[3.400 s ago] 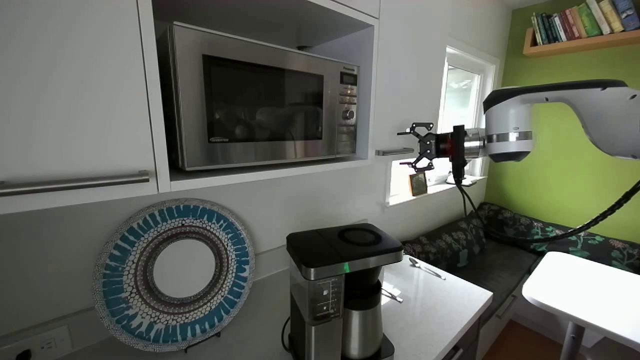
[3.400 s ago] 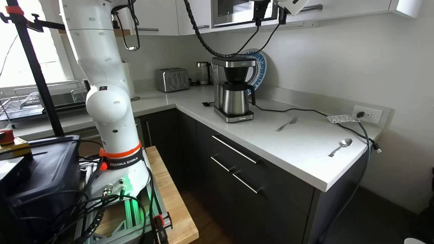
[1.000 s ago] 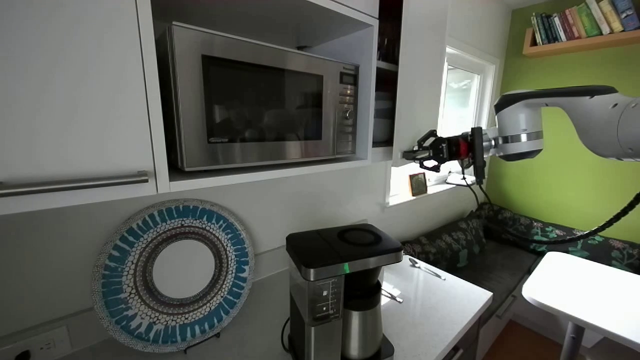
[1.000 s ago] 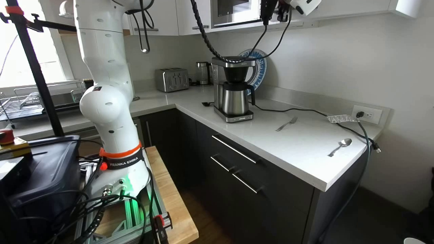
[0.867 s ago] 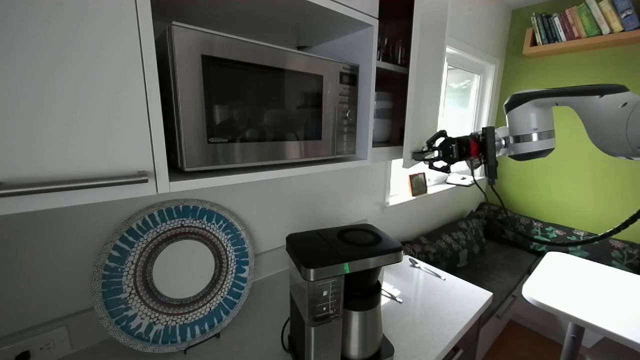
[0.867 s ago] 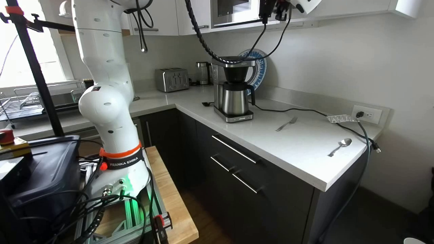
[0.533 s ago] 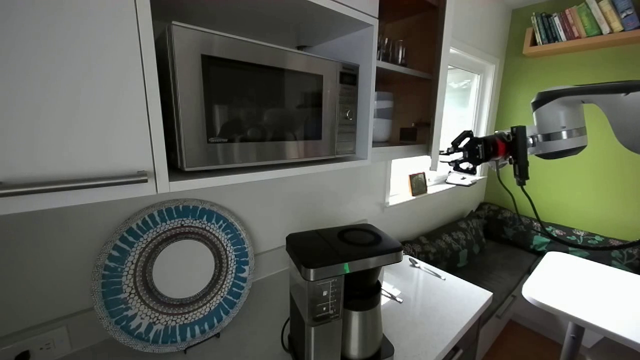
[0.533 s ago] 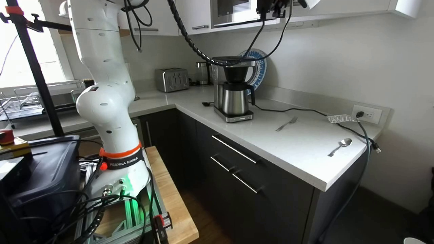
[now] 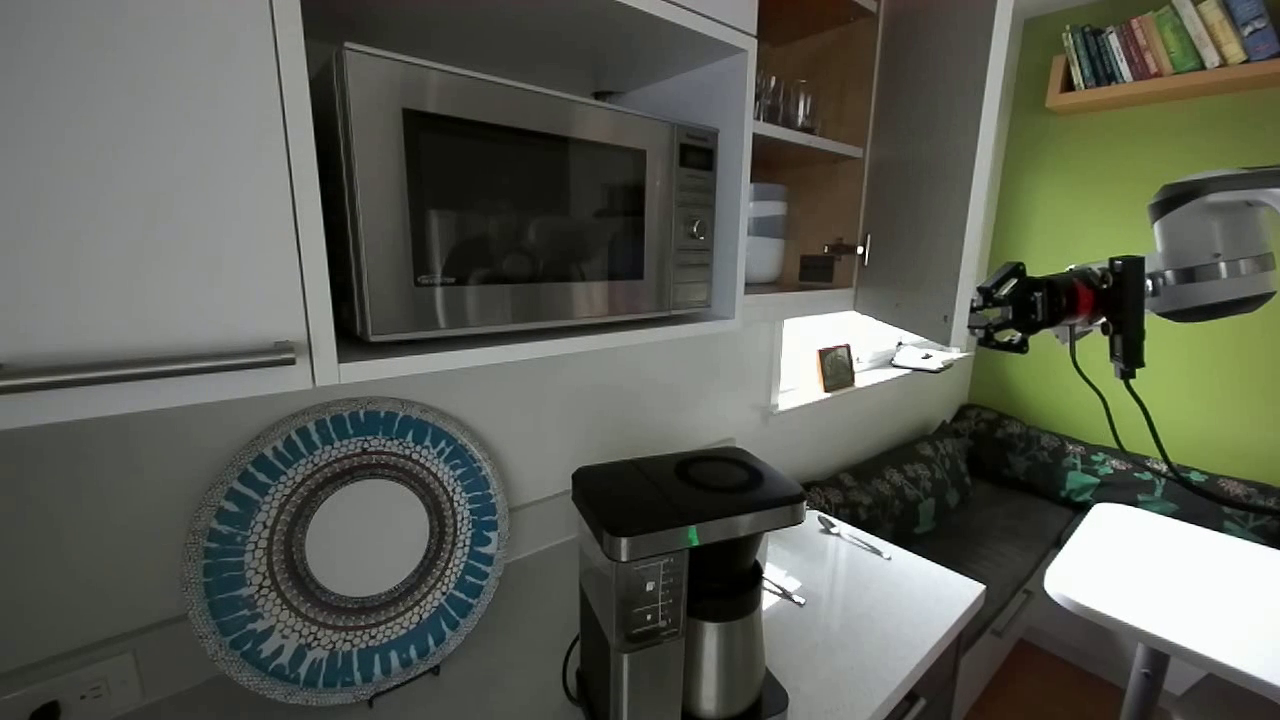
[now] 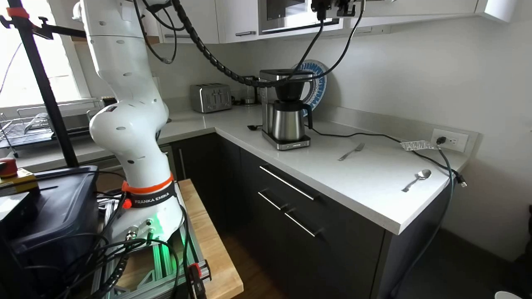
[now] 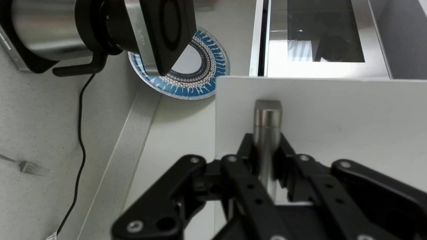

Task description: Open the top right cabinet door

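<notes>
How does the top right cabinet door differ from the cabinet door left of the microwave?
The top right cabinet door stands open; the left cabinet door is shut. The claw grips the right door's handle; the left door's handle is free. Both have silver bar handles.

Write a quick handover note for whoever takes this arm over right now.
Hand: closed on the silver bar handle, as the wrist view shows.
Where: the top right cabinet door stands swung wide, baring a shelf with glasses in an exterior view.
Done: door open.
Left: probably just let go of the handle and back away.
</notes>
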Available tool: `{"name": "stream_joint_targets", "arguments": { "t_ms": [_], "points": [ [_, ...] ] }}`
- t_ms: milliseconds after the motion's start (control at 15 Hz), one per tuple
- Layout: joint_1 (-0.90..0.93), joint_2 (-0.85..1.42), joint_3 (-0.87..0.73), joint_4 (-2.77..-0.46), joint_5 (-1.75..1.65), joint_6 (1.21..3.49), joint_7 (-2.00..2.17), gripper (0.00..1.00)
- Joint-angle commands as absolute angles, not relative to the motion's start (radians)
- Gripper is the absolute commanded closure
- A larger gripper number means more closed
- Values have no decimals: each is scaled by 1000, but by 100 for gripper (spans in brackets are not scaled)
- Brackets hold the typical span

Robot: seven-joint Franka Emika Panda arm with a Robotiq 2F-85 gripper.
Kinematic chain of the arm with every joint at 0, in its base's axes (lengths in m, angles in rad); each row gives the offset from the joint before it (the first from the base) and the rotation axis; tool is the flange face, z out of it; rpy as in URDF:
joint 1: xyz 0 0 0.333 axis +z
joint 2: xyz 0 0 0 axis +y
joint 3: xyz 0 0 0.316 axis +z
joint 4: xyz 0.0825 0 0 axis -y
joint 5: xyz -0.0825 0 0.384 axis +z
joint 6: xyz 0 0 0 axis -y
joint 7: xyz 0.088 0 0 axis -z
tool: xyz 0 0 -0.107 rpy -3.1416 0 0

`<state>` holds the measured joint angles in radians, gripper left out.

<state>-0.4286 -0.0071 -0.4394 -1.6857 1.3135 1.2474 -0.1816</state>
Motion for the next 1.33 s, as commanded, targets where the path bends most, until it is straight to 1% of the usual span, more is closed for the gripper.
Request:
{"name": "stream_joint_targets", "arguments": {
  "t_ms": [0,400,467,533,600,933,1000,1067,1200,1267],
  "points": [
    [-460,-107,-470,-1770,1280,1136,-181,95],
    [-494,-119,-512,-1770,1238,1167,-160,95],
    [-498,-120,-517,-1769,1235,1178,-155,88],
    [-500,-118,-521,-1768,1234,1189,-157,90],
    [-503,-121,-524,-1766,1233,1201,-154,95],
    [-519,-132,-541,-1772,1216,1253,-138,95],
    [-523,-133,-546,-1771,1216,1255,-135,89],
    [-528,-135,-552,-1772,1217,1266,-134,66],
    [-537,-144,-566,-1776,1208,1271,-124,56],
    [-545,-154,-579,-1777,1199,1266,-118,54]
  ]
}}
